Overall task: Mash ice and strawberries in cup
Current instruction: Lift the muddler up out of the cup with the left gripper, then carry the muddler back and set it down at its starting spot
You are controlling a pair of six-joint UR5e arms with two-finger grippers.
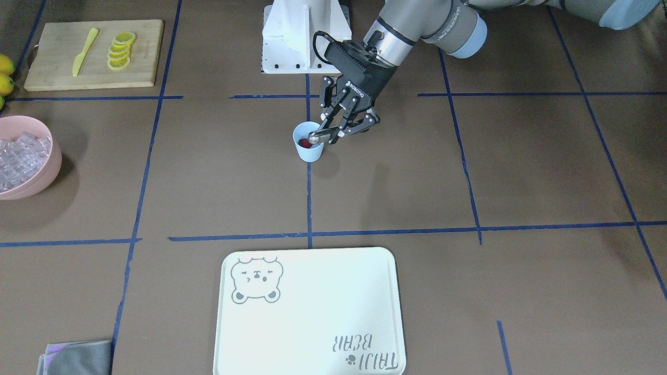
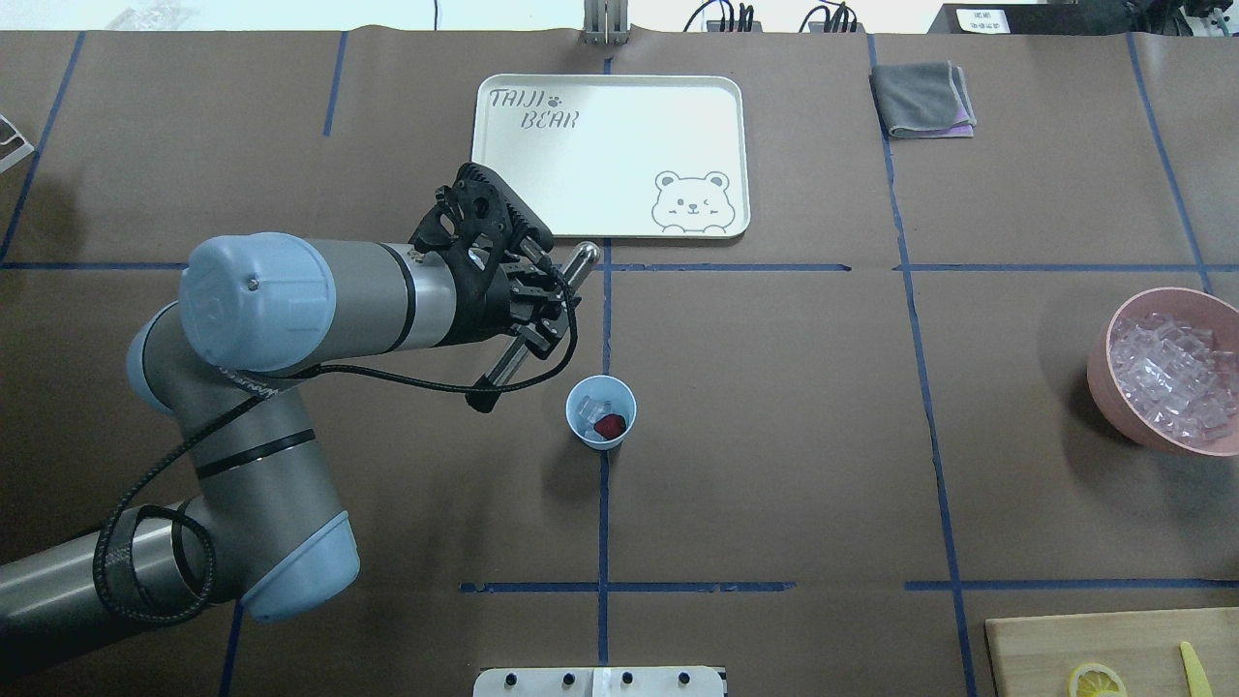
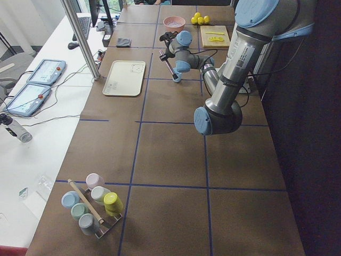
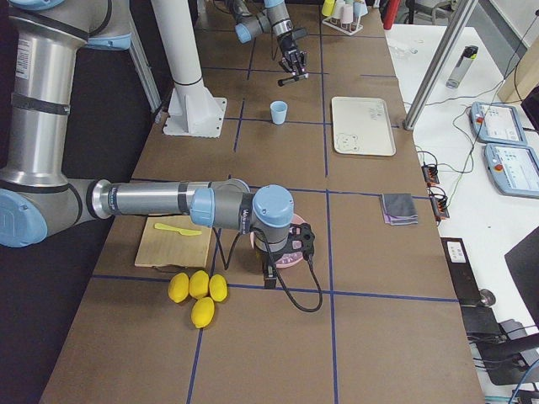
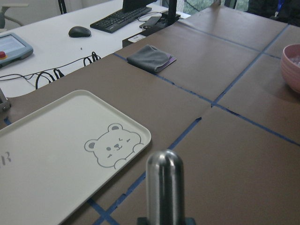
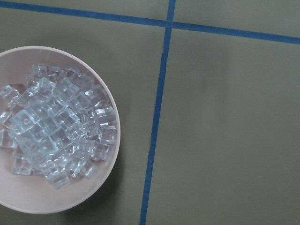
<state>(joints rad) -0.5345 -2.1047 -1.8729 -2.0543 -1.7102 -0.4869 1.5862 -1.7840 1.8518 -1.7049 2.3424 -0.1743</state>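
Left tool (image 1: 336,134): you've got it pinched tight on a metal rod (image 2: 584,257). The fingers are clamped around the shaft.
Rod: it's tilted and up in the air. The rounded end shows big in the left wrist view, and the side view from the robot's right shows it well above the cup, not in it.
Cup (image 2: 600,411): light blue and upright on the worktop (image 2: 774,436), right on a blue tape line, just beside and below the left tool.
Inside the cup: you can spot one red strawberry (image 2: 610,426) with a bit of clear ice (image 2: 589,410) next to it.
Right tool (image 4: 282,252): it's hanging over the pink bowl (image 2: 1103,358). It's spread wide, though no fingers show in its wrist view.
Pink bowl: loaded with a pile of cubes (image 6: 56,126), well apart from the cup.
Other stuff: white bear tray (image 2: 610,92), grey cloth (image 2: 921,97), and a wooden board (image 1: 52,62) with lemon slices (image 1: 121,50) and a yellow knife (image 1: 85,51).
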